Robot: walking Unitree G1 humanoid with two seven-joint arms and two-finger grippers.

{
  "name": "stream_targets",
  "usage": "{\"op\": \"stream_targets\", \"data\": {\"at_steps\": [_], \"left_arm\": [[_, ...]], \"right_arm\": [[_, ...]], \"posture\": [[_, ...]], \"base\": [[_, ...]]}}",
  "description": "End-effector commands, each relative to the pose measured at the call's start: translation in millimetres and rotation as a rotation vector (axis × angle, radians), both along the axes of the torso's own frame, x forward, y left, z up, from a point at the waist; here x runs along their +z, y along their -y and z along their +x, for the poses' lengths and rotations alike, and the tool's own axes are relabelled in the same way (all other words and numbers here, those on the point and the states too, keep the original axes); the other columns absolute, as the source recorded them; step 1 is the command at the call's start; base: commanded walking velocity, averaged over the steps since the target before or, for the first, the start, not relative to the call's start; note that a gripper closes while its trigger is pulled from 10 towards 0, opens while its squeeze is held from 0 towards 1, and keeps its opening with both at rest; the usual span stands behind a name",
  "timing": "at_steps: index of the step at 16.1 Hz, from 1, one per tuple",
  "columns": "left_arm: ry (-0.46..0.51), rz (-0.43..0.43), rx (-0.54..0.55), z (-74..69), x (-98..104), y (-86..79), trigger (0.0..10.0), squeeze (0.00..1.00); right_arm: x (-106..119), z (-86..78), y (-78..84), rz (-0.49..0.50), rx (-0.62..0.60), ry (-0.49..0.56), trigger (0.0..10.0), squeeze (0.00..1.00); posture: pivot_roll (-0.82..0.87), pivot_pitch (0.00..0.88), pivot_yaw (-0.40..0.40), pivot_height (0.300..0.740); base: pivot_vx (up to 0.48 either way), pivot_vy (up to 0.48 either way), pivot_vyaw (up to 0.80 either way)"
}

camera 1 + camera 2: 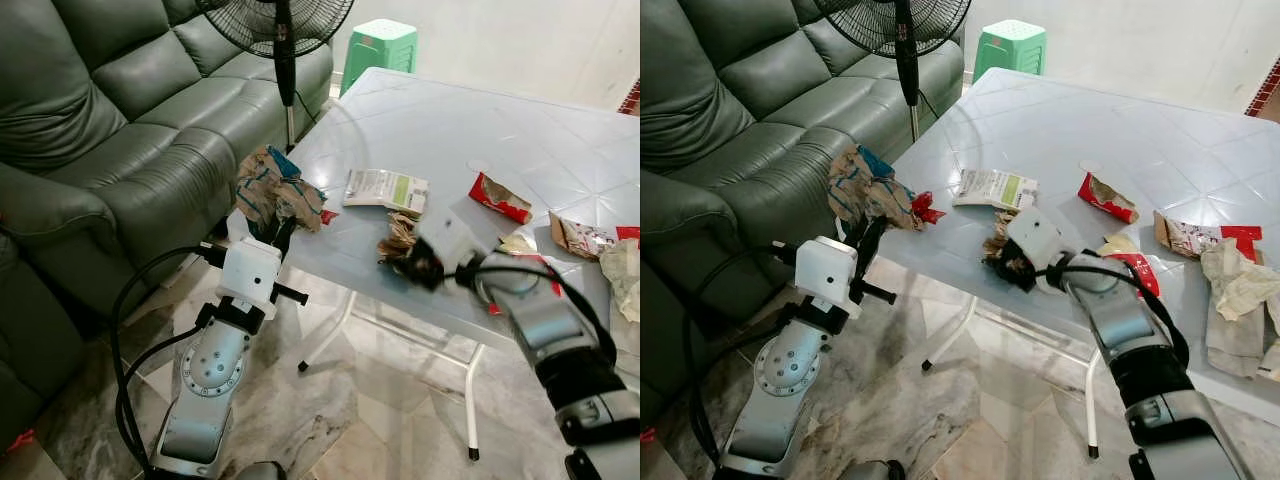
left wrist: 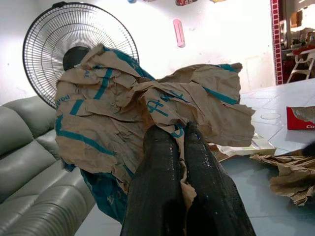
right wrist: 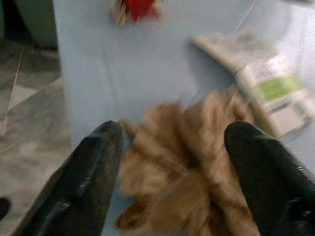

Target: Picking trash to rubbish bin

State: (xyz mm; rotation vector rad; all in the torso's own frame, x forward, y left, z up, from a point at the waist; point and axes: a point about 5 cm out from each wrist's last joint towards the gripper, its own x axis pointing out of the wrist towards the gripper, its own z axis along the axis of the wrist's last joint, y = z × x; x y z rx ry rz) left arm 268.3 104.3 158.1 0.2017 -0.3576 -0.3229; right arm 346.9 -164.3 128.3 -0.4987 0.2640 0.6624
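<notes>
My left gripper point(image 1: 276, 232) is shut on a crumpled brown paper bag with teal print point(image 1: 270, 190), held up at the table's left corner; in the left wrist view the bag point(image 2: 147, 113) bulges above the closed fingers point(image 2: 157, 187). My right gripper point(image 1: 412, 262) is open over a small crumpled brown paper scrap point(image 1: 400, 237) near the table's front edge. The right wrist view has that scrap point(image 3: 179, 167) lying between the two spread fingertips point(image 3: 93, 162).
The pale blue table point(image 1: 450, 130) also carries a white-green packet point(image 1: 387, 188), red wrappers point(image 1: 500, 198), a small red scrap point(image 1: 328, 215) and crumpled paper point(image 1: 625, 270) at the right. A green sofa point(image 1: 110, 110), a standing fan point(image 1: 285, 40) and a green stool point(image 1: 380, 45) surround it.
</notes>
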Motion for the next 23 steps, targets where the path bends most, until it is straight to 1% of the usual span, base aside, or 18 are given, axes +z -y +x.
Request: {"op": "stream_targets", "data": {"at_steps": [1,2,3,4,5,8,10,13,18,20,22,23], "left_arm": [[-0.006,-0.008,-0.007,-0.2,-2,0.8,0.0,0.0],[-0.007,-0.009,-0.007,-0.4,-2,1.2,0.0,0.0],[-0.008,-0.009,-0.009,-0.3,-2,1.7,0.0,0.0],[-0.008,-0.01,-0.01,-0.5,-2,1.9,0.0,0.0],[-0.009,-0.01,-0.011,-0.7,-2,2.3,0.0,0.0],[-0.014,-0.01,-0.011,-1.6,-3,2.3,0.0,0.0],[-0.017,-0.011,-0.014,-1.7,-4,2.9,0.0,0.0],[-0.015,-0.014,-0.015,-0.2,-3,4.1,0.0,0.0],[-0.014,-0.018,-0.006,0.3,-4,4.6,0.0,0.0],[-0.019,-0.019,0.002,0.9,-5,4.1,0.0,0.0],[-0.082,-0.056,0.022,7.3,-12,0.4,0.0,0.0],[-0.097,-0.059,0.019,10.2,-13,0.3,0.0,0.0]], "right_arm": [[-8,-0.9,4.4,-0.015,-0.023,-0.041,10.0,0.03],[-14,-2.1,3.5,-0.025,-0.027,-0.055,10.0,0.0],[-24,-3.0,6.1,-0.052,-0.058,-0.084,10.0,0.0],[-28,-3.5,7.5,-0.052,-0.076,-0.095,10.0,0.0],[-33,-3.1,11.2,-0.047,-0.123,-0.106,0.0,0.0],[-37,-1.8,13.5,-0.012,-0.182,-0.118,0.0,0.0],[-37,-1.1,12.0,-0.007,-0.189,-0.11,0.0,0.0],[-33,1.8,7.6,0.023,-0.206,-0.078,0.0,0.0],[-23,9.1,9.9,0.059,-0.265,-0.015,0.0,0.0],[-18,12.2,11.1,0.098,-0.3,0.015,0.0,0.0],[-7,16.5,10.1,0.173,-0.349,0.073,0.0,0.0],[-5,17.5,9.4,0.192,-0.362,0.089,0.0,0.0]], "posture": [[0.08,0.007,-0.008,0.74],[0.08,0.009,-0.007,0.74],[0.08,0.01,-0.008,0.74],[0.08,0.011,-0.007,0.74],[0.08,0.014,-0.007,0.74],[0.08,0.018,-0.005,0.74],[0.08,0.018,-0.004,0.74],[0.08,0.018,-0.004,0.74],[0.07,0.016,-0.008,0.74],[0.07,0.015,-0.008,0.74],[0.07,0.015,-0.008,0.74],[0.07,0.016,-0.007,0.74]], "base": [[0.0,0.0,0.0],[0.0,0.0,0.0],[0.0,0.0,0.0],[0.0,0.0,0.0],[0.0,0.0,0.0],[0.0,0.0,0.0],[0.0,0.0,0.0],[0.0,0.0,0.0],[0.0,0.0,0.0],[0.0,0.0,0.0],[0.0,0.0,0.0],[0.0,0.0,0.0]]}}
